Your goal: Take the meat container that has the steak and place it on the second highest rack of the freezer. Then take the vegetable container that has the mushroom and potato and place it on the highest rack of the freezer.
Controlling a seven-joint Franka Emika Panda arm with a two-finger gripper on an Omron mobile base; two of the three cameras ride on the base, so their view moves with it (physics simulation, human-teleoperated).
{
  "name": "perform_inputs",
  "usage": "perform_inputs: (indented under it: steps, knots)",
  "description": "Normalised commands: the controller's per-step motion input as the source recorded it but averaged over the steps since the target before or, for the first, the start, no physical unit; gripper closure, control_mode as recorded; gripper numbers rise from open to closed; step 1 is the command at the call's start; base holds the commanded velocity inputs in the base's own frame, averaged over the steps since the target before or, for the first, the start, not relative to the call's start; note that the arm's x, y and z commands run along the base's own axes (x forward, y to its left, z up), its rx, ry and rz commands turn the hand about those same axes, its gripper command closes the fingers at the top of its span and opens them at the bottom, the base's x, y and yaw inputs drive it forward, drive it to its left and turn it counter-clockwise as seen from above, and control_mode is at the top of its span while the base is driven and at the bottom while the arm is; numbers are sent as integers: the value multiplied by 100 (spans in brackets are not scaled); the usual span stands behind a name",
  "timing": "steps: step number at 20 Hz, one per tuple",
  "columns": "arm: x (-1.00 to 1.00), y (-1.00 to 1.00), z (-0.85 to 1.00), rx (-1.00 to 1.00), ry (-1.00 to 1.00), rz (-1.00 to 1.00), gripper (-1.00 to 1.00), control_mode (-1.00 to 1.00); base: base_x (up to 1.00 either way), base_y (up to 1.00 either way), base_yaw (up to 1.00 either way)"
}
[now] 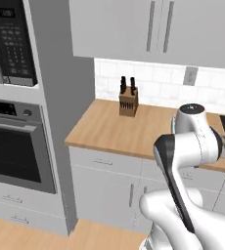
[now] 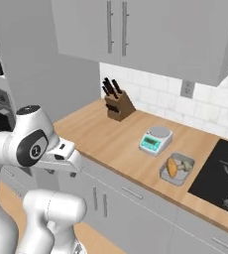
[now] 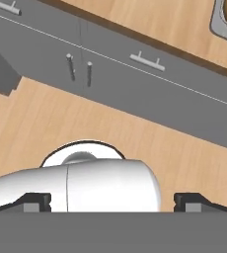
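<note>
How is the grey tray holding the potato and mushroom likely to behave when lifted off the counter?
The tray looks rigid and shallow, so it should lift flat. The potato and mushroom lie loose inside and would probably slide or roll if it tilts. Its low rim may offer little to grip.

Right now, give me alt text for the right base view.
A tray holding a potato and mushroom sits on a wooden counter beside a scale, a knife block behind, a cooktop right.

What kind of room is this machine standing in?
A kitchen, by the look of it: a built-in oven set in the wall, a knife block on the wooden counter, and a black cooktop.
</note>
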Motion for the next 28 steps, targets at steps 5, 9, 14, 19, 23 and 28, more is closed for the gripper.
perform_inputs:
  steps: [5, 9, 14, 19, 23, 28]
  knots:
    - [0, 0, 0, 0, 0, 0, -100, 100, -2, -69, 2]
    - [0, 0, 0, 0, 0, 0, -100, 100, 1, -67, 0]
    - [1, -90, 0, 31, -7, -4, -100, -100, 0, 0, 0]
    - [1, -94, 0, 31, -5, -15, -100, -100, 0, 0, 0]
    - [41, -50, 1, 5, 3, -43, -100, -100, 0, 0, 0]
    - [47, -19, 0, 3, 8, -70, -100, -100, 0, 0, 0]
